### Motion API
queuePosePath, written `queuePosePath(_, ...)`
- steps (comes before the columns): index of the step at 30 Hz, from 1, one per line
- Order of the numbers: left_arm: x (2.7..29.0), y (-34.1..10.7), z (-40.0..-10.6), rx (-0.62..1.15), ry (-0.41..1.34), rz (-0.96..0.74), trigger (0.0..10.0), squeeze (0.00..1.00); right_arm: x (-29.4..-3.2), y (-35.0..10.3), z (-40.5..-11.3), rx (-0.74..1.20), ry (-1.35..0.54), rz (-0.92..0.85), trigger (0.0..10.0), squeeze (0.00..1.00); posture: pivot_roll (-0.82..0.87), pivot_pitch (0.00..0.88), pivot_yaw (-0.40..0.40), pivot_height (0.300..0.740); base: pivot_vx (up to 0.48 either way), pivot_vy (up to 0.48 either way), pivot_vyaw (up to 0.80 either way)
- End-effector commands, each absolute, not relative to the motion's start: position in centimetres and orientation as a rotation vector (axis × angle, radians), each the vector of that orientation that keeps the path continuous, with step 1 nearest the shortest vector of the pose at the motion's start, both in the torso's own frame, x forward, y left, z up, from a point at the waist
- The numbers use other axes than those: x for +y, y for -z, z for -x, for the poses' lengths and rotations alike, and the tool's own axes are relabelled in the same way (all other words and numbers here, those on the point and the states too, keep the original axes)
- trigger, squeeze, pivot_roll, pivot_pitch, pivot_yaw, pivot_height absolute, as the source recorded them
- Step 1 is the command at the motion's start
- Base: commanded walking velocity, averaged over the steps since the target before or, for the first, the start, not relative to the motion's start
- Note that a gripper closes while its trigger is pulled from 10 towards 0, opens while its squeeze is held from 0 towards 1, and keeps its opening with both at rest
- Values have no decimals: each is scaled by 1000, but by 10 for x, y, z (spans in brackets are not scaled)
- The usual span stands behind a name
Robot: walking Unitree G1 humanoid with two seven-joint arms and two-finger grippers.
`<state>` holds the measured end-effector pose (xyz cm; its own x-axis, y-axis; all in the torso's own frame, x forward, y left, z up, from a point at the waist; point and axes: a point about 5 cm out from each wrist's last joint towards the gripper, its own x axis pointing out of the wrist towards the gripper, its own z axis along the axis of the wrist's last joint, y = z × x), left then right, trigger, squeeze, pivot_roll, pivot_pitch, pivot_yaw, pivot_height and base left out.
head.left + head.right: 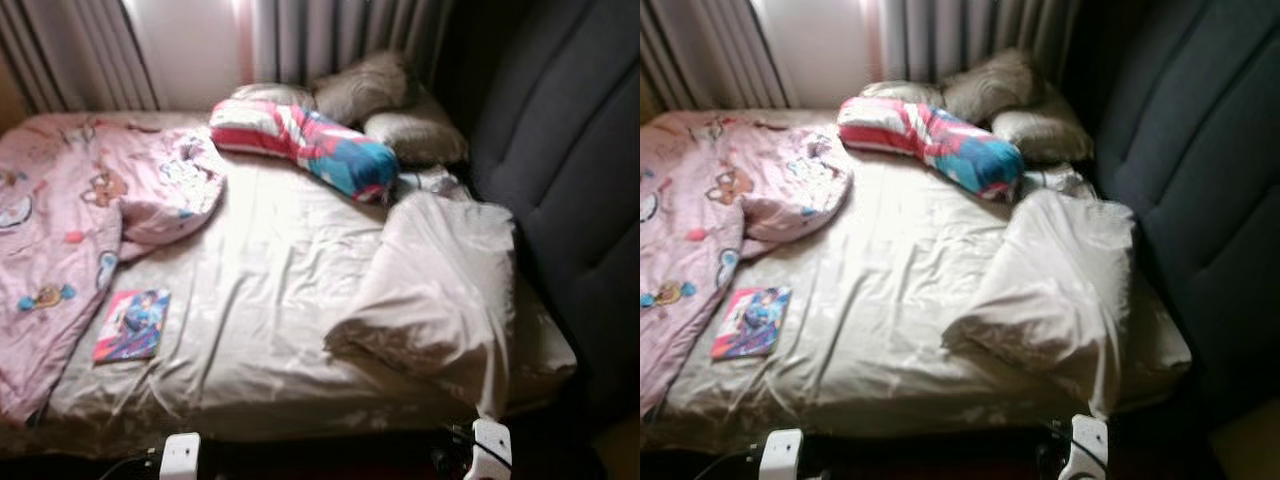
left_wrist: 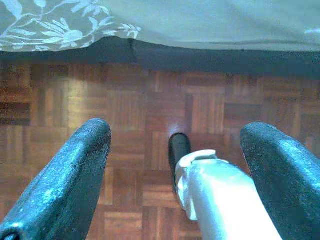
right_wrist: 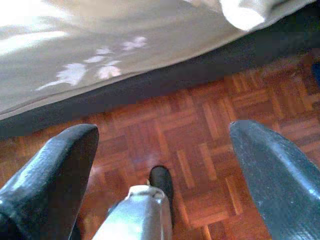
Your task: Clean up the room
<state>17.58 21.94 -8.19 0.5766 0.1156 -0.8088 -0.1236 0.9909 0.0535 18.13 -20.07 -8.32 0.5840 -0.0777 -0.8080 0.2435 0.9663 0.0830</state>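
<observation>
A bed with a cream sheet (image 1: 270,290) lies before me. A colourful book (image 1: 131,325) rests on the sheet near the front left. A pink cartoon-print quilt (image 1: 70,230) is bunched over the left side. A red, white and blue bolster (image 1: 305,145) lies across the head end beside grey pillows (image 1: 415,135). A large cream pillow (image 1: 440,290) sits at the right. My left gripper (image 2: 175,145) hangs open over the parquet floor (image 2: 135,105) by the bed's edge. Likewise my right gripper (image 3: 162,140) hangs open above the floor, nothing held.
A dark padded headboard (image 1: 570,170) stands along the right. Grey curtains (image 1: 330,35) and a bright window (image 1: 190,45) are behind the bed. My wrists (image 1: 180,455) show at the bottom edge. The sheet's hem (image 3: 100,70) ends above the dark bed frame.
</observation>
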Motion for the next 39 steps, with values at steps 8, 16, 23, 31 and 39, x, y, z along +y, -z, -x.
queuePosePath(8, 216, 84, -172, 965, -127, 15, 10000, 0, -205, 82, -181, 915, 216, -203, 10000, 0, 12, 0, -6, 740, 0, -275, 0)
queuePosePath(16, 217, 85, -172, 966, -127, 11, 10000, 0, -205, 83, -181, 914, 217, -206, 10000, 0, 9, 0, -6, 740, 0, -270, 0)
queuePosePath(23, 217, 83, -174, 924, -140, 19, 10000, 0, -205, 82, -182, 894, 220, -210, 10000, 0, 6, 0, -9, 740, 0, -35, 0)
queuePosePath(31, 218, 79, -177, 859, -154, 1, 10000, 0, -207, 78, -185, 818, 222, -216, 10000, 0, -5, 0, -10, 740, 0, 0, 0)
queuePosePath(39, 229, 35, -231, 497, -140, -20, 10000, 0, -208, 50, -226, 607, 190, -194, 10000, 0, -20, 0, -7, 740, 0, 0, 0)
